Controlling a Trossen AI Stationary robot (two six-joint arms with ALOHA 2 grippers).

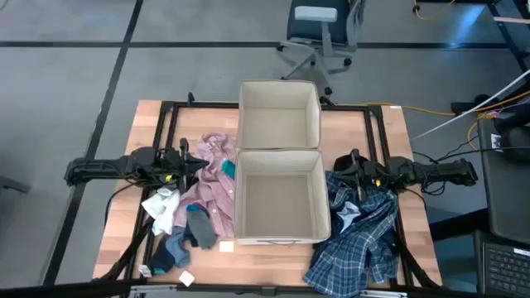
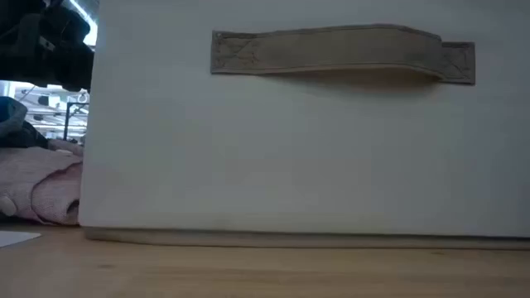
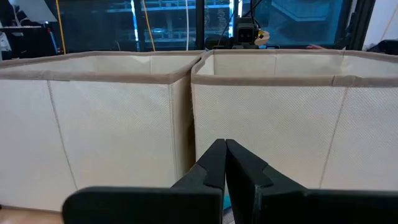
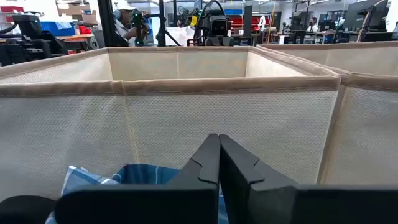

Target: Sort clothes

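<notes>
On the wooden table point(image 1: 389, 149) two beige fabric bins stand in a row down the middle, touching: the far bin point(image 1: 279, 114) toward the room and the near bin point(image 1: 278, 195) toward the table's front edge, its fabric handle point(image 2: 342, 55) filling the low view.

Left of the bins lies a heap of clothes. The pink shirt point(image 1: 212, 184) spreads against the near bin's left wall; the white top point(image 1: 162, 204) lies bunched at its left edge, and a dark teal sock point(image 1: 200, 226) and a blue sock point(image 1: 172, 247) lie just in front of it. A small paper tag point(image 1: 186, 278) sits near the front edge. Right of the near bin the blue-white plaid shirt point(image 1: 359, 240) lies crumpled, running down to the table's front right corner.

The left gripper point(image 1: 203, 164) hangs over the upper part of the pink shirt, pointing at the bins; in its wrist view its fingers point(image 3: 245, 168) are pressed together with nothing between them. The right gripper point(image 1: 336, 169) hangs over the top of the plaid shirt, likewise facing the bins, its fingers point(image 4: 239, 165) pressed together and empty, with plaid cloth point(image 4: 124, 177) below them.

Beyond the table an office chair point(image 1: 321, 33) stands on the floor, and a person point(image 4: 127, 22) shows far back in the room.
</notes>
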